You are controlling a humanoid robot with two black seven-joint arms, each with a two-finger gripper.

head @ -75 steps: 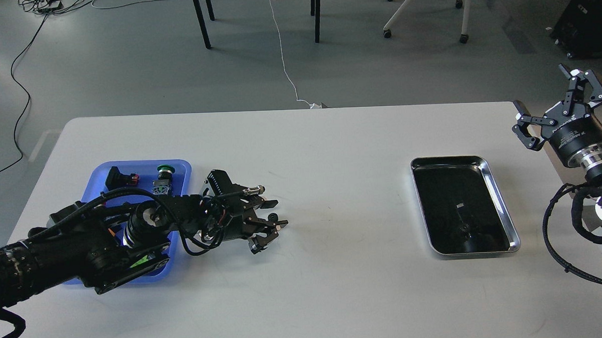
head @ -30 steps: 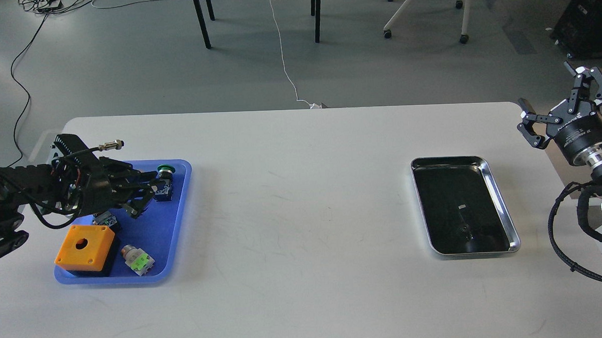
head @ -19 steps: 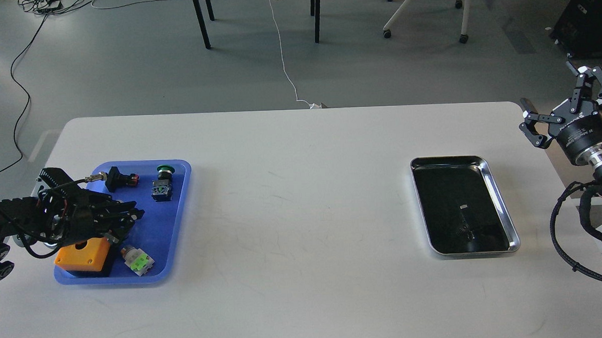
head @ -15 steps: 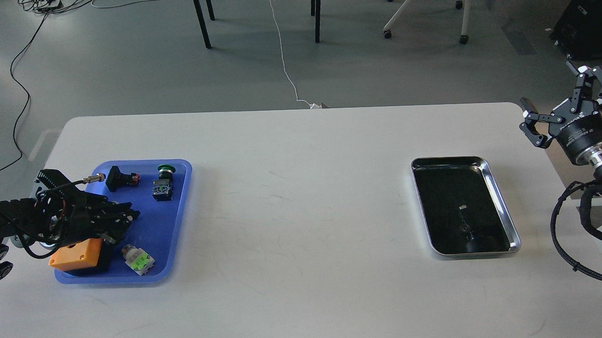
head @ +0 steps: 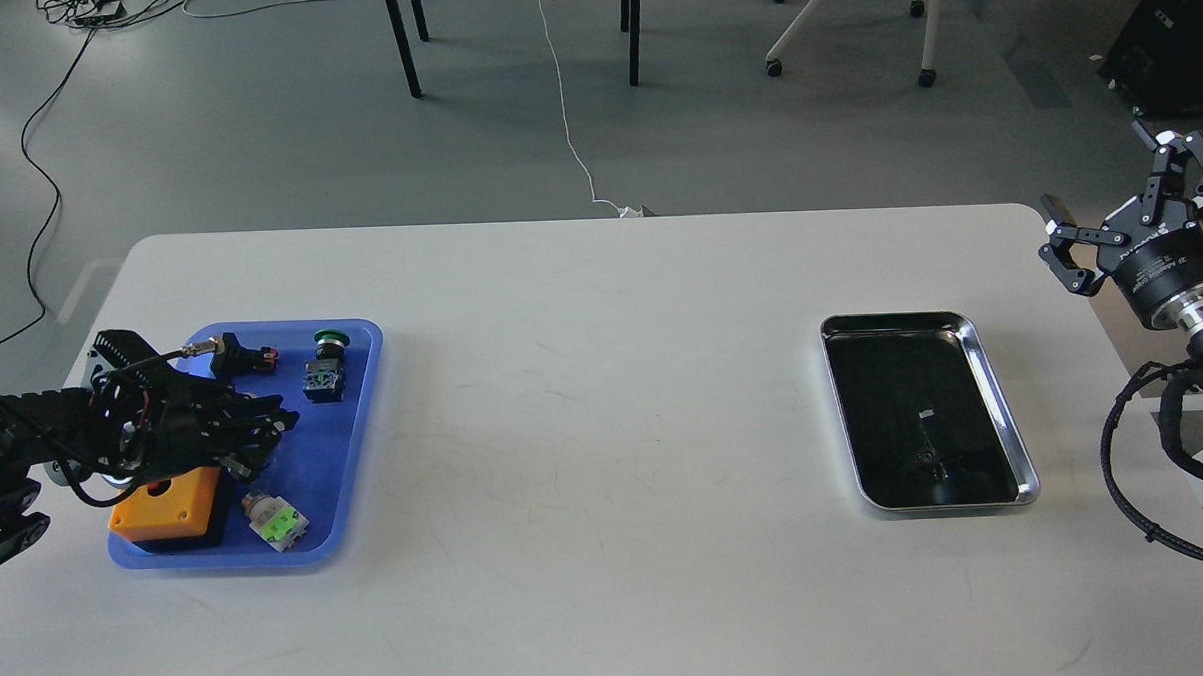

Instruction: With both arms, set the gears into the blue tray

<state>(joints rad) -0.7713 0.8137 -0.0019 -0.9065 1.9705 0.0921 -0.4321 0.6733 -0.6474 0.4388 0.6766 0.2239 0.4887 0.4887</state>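
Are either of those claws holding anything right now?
The right gripper is open and empty. The left gripper hovers over the blue tray, too dark to tell whether it grips anything.

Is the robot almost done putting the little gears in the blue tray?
It seems so. Done: I can't spot any gear in the blue tray, only switches and an orange box. In hand: the left pincer hangs over that tray, too dark to tell if it holds anything. Left: no gear lies in the silver tray, and the right pincer is open and empty.
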